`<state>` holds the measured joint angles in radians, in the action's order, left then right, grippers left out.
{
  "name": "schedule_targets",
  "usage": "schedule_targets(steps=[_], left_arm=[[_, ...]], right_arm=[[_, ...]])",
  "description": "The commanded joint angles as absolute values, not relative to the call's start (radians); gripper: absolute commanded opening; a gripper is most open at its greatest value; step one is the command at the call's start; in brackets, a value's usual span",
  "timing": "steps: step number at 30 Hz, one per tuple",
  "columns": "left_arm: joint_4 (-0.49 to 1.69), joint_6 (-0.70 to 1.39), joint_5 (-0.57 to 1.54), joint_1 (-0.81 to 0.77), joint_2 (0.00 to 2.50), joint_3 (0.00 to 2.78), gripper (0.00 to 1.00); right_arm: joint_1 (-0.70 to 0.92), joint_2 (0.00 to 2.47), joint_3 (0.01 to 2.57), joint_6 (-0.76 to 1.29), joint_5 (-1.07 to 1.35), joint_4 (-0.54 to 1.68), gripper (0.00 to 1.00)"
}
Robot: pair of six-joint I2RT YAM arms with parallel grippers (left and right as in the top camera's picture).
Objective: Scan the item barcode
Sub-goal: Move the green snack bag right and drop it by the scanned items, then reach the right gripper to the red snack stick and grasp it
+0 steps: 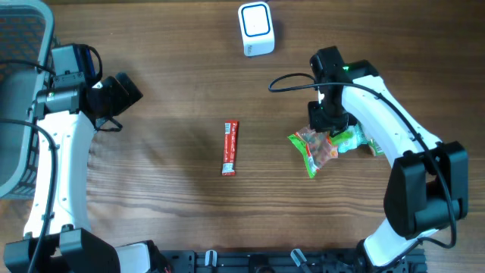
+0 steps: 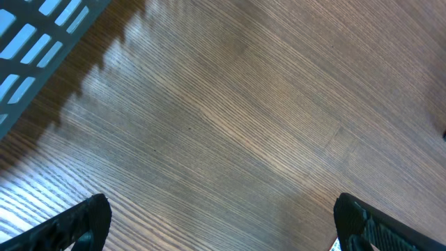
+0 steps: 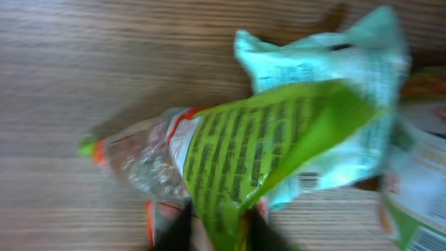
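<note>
Item: snack bag (image 1: 317, 152), green/orange film w/ a clear window; lies crumpled on the table (image 1: 174, 189), right of centre.
Code: barcode (image 3: 306, 183), small dark-on-pale patch on the pale packet beside the bag, facing up in the right wrist view; blurred.
Handling (est.): light, soft, crinkly film, prob. slippery. Held by one corner it would likely sag and fold.
Hold pt (est.): a sealed edge, so the bag hangs flat toward the reader.
Right arm: right gripper (image 1: 330, 125) sits over the bag's top edge. A green fold lies betw. its fingers (image 3: 174, 233), but pinched or loose — cannot tell.
Neighbour: second packet (image 1: 367, 142), green/white, touching the bag's right side.
Reader: scanner (image 1: 256, 29), white box at the far edge, well apart from the bag.
Other: red bar (image 1: 230, 148), slim wrapper mid-table, apart from the bag.
Left arm: left gripper (image 1: 127, 89) — fingers spread wide, nothing betw. them, over bare wood near the grey basket (image 1: 15, 114).
</note>
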<state>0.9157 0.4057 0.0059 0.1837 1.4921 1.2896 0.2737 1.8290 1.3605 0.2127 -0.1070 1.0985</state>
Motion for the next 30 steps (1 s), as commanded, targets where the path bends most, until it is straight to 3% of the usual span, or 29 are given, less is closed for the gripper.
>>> schedule_targets(steps=[1, 3, 7, 12, 16, 23, 30], left_arm=[[0.913, 0.397, 0.010, 0.188, 1.487, 1.296, 1.00], [0.913, 0.397, 0.010, 0.188, 1.487, 1.296, 1.00], [0.913, 0.397, 0.010, 0.188, 1.487, 1.296, 1.00], [0.913, 0.397, 0.010, 0.188, 1.487, 1.296, 1.00], [0.913, 0.397, 0.010, 0.188, 1.487, 1.296, 1.00], [0.913, 0.397, 0.010, 0.188, 1.487, 1.296, 1.00], [0.913, 0.397, 0.010, 0.188, 1.487, 1.296, 1.00]], right_arm=[[0.268, 1.825, 1.364, 0.238, -0.192, 1.118, 0.85], [0.268, 1.825, 1.394, 0.239, -0.192, 1.138, 0.92], [0.271, 1.815, 1.595, 0.244, -0.174, 1.269, 0.94], [0.278, 1.808, 1.744, 0.240, 0.244, 1.320, 0.87], [0.367, 1.809, 1.708, 0.258, 0.290, 1.230, 0.87], [0.602, 1.810, 1.558, 0.532, 0.165, 1.016, 0.87], [0.782, 1.810, 1.286, 0.692, 0.032, 0.735, 0.76]])
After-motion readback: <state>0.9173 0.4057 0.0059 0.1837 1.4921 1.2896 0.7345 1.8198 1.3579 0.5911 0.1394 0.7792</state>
